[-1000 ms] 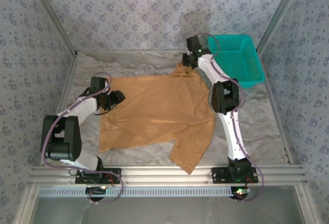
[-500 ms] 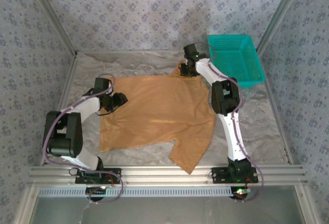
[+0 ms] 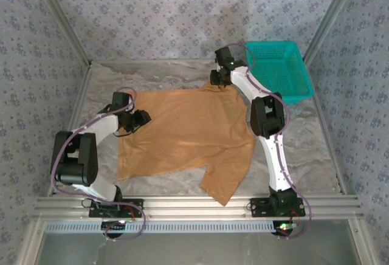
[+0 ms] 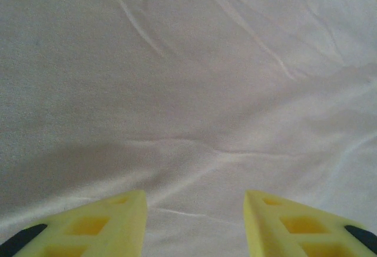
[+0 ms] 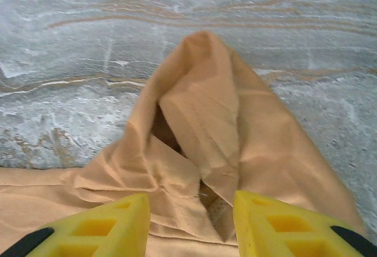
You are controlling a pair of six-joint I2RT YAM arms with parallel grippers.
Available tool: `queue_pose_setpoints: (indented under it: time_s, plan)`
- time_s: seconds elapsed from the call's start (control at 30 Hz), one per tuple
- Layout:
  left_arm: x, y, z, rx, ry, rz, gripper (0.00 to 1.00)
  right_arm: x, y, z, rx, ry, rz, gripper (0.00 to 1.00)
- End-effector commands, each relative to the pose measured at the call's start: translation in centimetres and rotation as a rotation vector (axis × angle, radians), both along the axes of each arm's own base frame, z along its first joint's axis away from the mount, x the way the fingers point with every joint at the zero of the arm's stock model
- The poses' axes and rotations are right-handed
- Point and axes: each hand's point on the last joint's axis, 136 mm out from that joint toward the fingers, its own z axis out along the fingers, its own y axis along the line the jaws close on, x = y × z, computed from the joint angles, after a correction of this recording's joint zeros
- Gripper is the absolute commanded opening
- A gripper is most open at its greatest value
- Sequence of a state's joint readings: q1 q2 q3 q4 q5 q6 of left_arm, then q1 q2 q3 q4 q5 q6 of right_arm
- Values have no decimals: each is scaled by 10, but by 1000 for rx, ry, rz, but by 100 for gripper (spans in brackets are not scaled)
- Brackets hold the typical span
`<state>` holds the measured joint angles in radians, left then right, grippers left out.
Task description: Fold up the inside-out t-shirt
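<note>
At the front rail (image 3: 200,204) end of the table (image 3: 310,155), the task looks barely started. The t-shirt (image 3: 182,131) lies spread out mid-table with no fold made that I can see, so every fold is left to do. One sleeve (image 3: 223,183) points at the rail. The body is mostly smooth and its edges are a bit skewed. The left gripper (image 4: 194,201) sits at the shirt's left edge in the top view. On the wrist camera its fingers stand apart with nothing between them, so it is released. The cloth under it is pale, creased and washed out, and I can't tell whether it is shirt or table cover. Farther back, the right gripper (image 5: 191,201) hangs over the far corner of the shirt, where the cloth is bunched into a peak with an open pocket in it. The jaws are parted and the bunch lies just ahead of and below them. No pinch is visible, so I judge it released too. My guess is that this corner wants flattening before any fold goes in. The table cover is a grey-white marbled sheet, wrinkled and bare around the shirt. A teal basket (image 3: 282,70) sits at the far right corner, just beside the right arm and apart from the shirt, and looks empty. Blue-grey patterned walls (image 3: 182,10) close in three sides, with metal posts (image 3: 61,22) at the corners.
</note>
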<state>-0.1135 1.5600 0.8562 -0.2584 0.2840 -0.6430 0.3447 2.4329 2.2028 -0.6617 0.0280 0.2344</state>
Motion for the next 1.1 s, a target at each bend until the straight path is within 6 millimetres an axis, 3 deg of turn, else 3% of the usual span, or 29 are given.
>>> queue_pose_setpoints:
  time_s: [0.0,0.33,0.43,0.6,0.63,0.7,0.87,0.97,1.07]
  plan:
    - [6,-5,5,-6,-16,-26,45,5,6,-7,7,6,31,42]
    - [6,-6,4,-6,-12,-29,43,4,7,-29,2,42,34,41]
    - [6,-6,3,-10,-9,-28,40,2,11,-30,-2,41,42,33]
    - [7,-7,3,-11,-12,-29,36,1,12,-24,-35,27,41,7]
    - [7,-6,3,-11,-12,-30,36,1,12,-21,-45,21,37,1]
    - [7,-6,4,-8,-13,-30,33,1,11,-10,-62,2,29,0]
    - [6,-6,-1,-5,-7,-30,28,14,22,41,2,-135,-12,0]
    - [5,-6,-5,-8,0,-29,28,42,34,78,120,-294,-48,0]
    - [3,-6,-6,-11,1,-22,27,71,49,90,217,-393,-67,0]
